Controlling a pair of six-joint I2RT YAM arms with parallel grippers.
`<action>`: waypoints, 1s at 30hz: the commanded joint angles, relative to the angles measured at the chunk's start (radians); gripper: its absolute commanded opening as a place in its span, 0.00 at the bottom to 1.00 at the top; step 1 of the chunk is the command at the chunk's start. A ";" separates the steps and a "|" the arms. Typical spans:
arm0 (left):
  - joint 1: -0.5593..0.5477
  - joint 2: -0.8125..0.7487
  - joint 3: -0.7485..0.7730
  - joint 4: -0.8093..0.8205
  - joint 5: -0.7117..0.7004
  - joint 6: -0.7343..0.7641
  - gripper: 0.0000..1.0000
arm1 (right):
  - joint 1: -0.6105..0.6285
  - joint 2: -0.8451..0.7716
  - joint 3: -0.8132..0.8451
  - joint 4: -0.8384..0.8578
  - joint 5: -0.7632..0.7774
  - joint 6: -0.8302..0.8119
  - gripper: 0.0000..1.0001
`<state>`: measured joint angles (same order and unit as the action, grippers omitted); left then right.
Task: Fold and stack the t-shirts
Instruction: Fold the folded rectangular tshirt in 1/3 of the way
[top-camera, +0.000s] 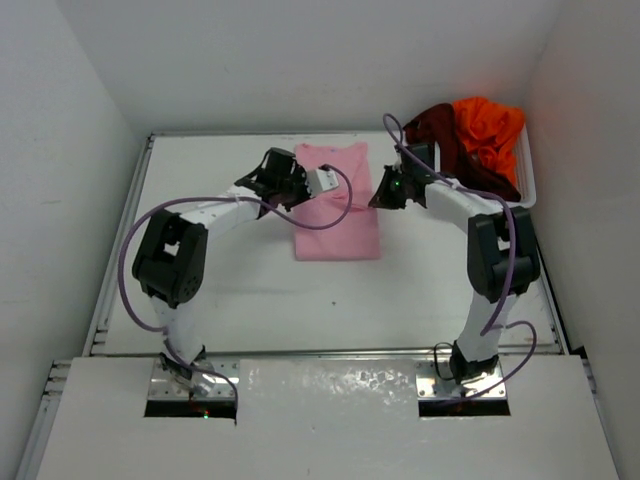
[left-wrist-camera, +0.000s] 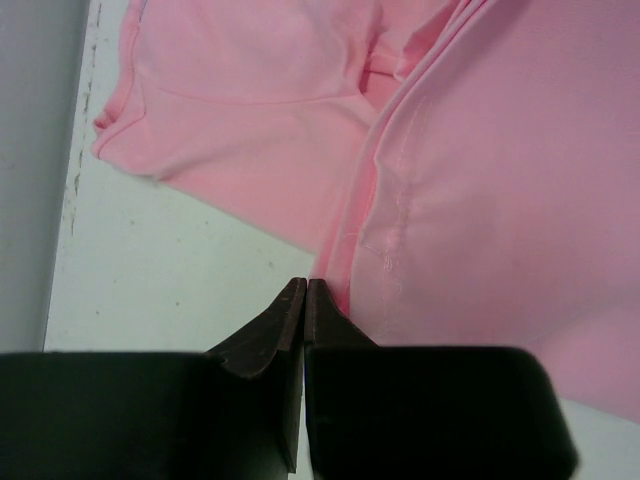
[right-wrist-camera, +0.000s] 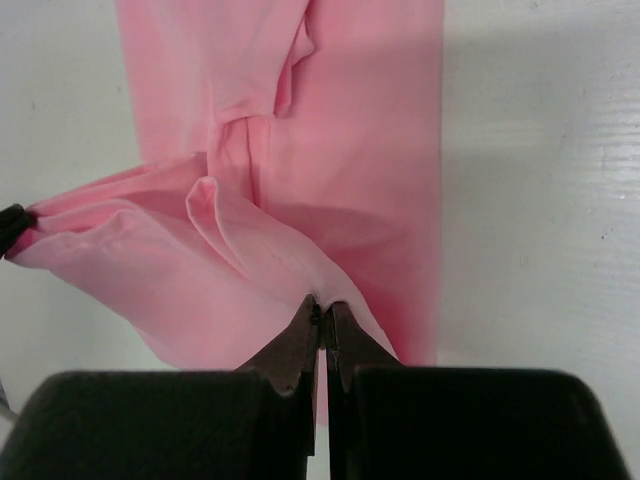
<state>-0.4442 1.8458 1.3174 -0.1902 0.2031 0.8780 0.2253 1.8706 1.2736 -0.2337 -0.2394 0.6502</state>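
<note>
The light pink t-shirt (top-camera: 338, 222) lies on the table between my two grippers, partly folded into a narrow strip. My left gripper (top-camera: 303, 186) is shut at the shirt's left edge (left-wrist-camera: 345, 240), with the cloth meeting its fingertips (left-wrist-camera: 305, 287). My right gripper (top-camera: 386, 192) is shut on a raised fold of the pink shirt (right-wrist-camera: 250, 250) at its right side; the pinch shows between its tips (right-wrist-camera: 326, 308). The cloth is drawn up in folds between both grippers. The dark maroon t-shirt (top-camera: 437, 128) and the bright orange t-shirt (top-camera: 490, 128) lie bunched in the basket.
A white lattice basket (top-camera: 527, 172) stands at the back right corner, just behind the right arm. White walls close in the table on the left, back and right. The table's bare surface (top-camera: 330, 300) runs from the shirt to the arm bases.
</note>
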 joint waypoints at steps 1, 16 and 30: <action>0.028 0.039 0.077 0.070 0.019 0.009 0.00 | -0.011 0.028 0.070 0.051 -0.012 -0.007 0.00; 0.050 0.171 0.126 0.235 0.047 0.026 0.00 | -0.032 0.186 0.159 0.072 0.008 0.000 0.00; 0.070 0.311 0.224 0.224 -0.195 -0.025 0.60 | -0.078 0.297 0.355 -0.010 0.051 -0.111 0.38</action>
<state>-0.3885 2.1410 1.4746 0.0006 0.1291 0.8989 0.1707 2.1864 1.5429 -0.2306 -0.2295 0.6193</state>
